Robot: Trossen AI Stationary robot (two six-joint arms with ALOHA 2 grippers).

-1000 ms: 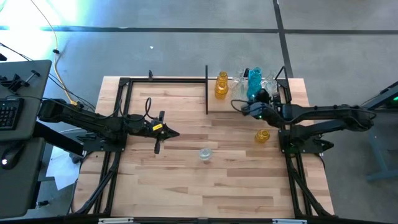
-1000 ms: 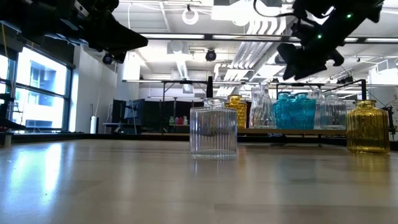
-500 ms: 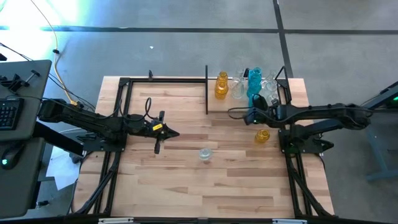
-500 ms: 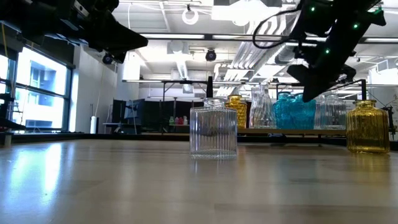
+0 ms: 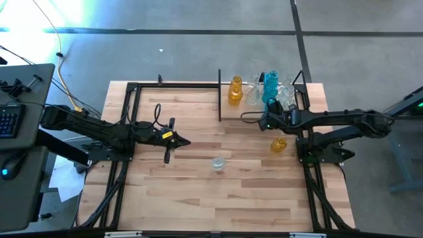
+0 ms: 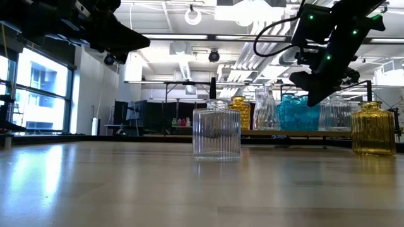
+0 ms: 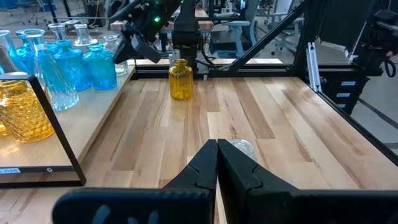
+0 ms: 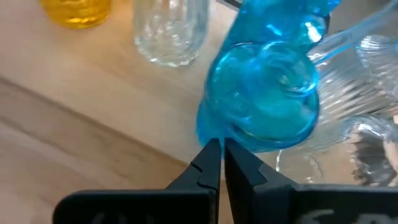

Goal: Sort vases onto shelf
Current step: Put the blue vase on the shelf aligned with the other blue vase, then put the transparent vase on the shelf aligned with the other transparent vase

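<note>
Right end effector point(image 5: 264, 121): pressed together, empty, beside teal vases point(image 5: 270, 89) on shelf point(image 5: 228, 112); left end effector point(image 5: 167, 157): pressed together, idle; risk: careless swing toppling crowded glass.

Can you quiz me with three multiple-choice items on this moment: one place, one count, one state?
1. Where is the right gripper?
A. over the shelf's front edge
B. beside the keyboard
C. at the table's near edge

2. How many vases stand off the shelf?
A. none
B. two
C. five

3. The right gripper's jaws are:
A. wide open
B. clamped on a vase
C. shut, empty

Answers: 1 A, it hangs before the teal vase. 2 B, one amber, one clear. 3 C, its fingers meet with nothing between.
</note>
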